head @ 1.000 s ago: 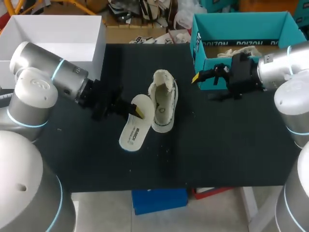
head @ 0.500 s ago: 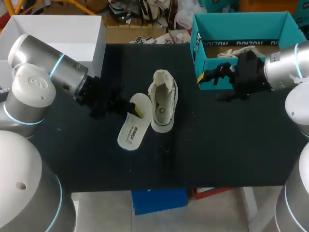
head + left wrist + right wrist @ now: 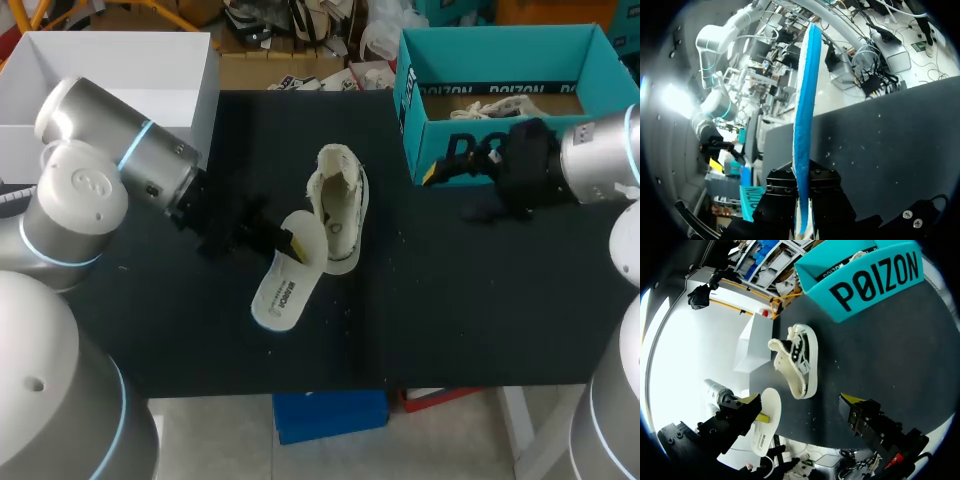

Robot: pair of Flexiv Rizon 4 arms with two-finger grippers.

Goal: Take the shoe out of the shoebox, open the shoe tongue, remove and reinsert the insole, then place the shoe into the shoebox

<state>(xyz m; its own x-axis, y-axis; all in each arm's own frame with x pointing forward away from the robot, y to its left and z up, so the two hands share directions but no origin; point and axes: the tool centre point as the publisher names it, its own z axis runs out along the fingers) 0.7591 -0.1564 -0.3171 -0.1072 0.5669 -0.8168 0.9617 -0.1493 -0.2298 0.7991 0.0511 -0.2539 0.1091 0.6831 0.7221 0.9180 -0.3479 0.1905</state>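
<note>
Black desk [image 3: 450,320], viewed from above. Nearest me is the insole [image 3: 288,280], printed side up. My left jaws are closed on one long edge near its far end; the wrist view shows it edge-on between them, blue underside showing. Its long axis slants from the jaws toward the desk's near edge, away from the shoe's mouth.

Just beside it, to the right, is the shoe [image 3: 338,210], lying near-to-far. Its heel end, with the fuzzy open mouth, is by the insole's held end, seemingly touching, and its toe is at the far end. Left arm is clearly the nearer one.

Judgement: reinserting means bringing the insole over to that near mouth; collar and tongue could snag it.

Further off, my right jaws are spread wide and hold nothing. They sit near the teal shoebox [image 3: 408,100] front wall, well apart from the shoe. Far left corner: a white box [image 3: 120,60].
</note>
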